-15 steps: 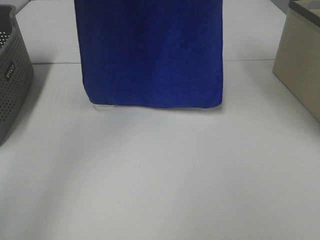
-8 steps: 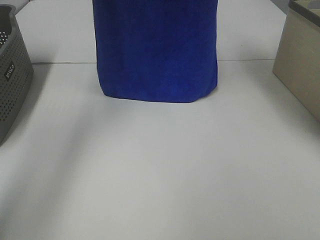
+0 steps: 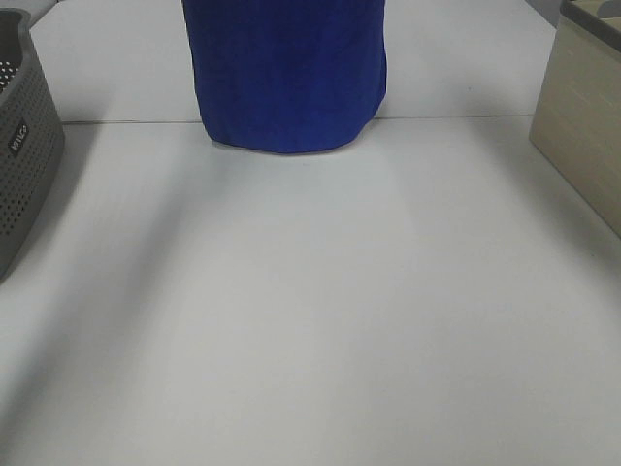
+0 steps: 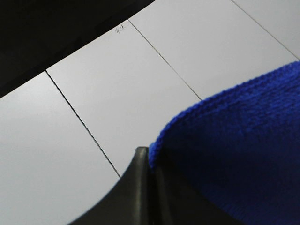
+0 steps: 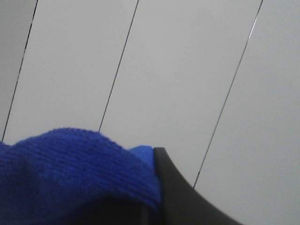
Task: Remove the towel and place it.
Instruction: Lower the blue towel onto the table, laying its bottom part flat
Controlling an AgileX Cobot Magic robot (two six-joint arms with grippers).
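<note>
The left fingers [image 4: 136,192] are clamped shut on one top corner of the blue towel [image 3: 286,68], with its plush edge bunched at their tips. The perforated grey basket [image 3: 24,165] sits well out beyond that pair. Below both pairs the towel hangs as a curved sheet, and its hem touches the white counter [image 3: 310,320]. It is held high, I'd say, but its hem drags as it travels. The right fingers [image 5: 178,197] are closed on the other corner, with the beige box [image 3: 582,136] well beyond them.

The small label [image 3: 17,138] on the grey basket [image 3: 34,184] is too blurred to read.
</note>
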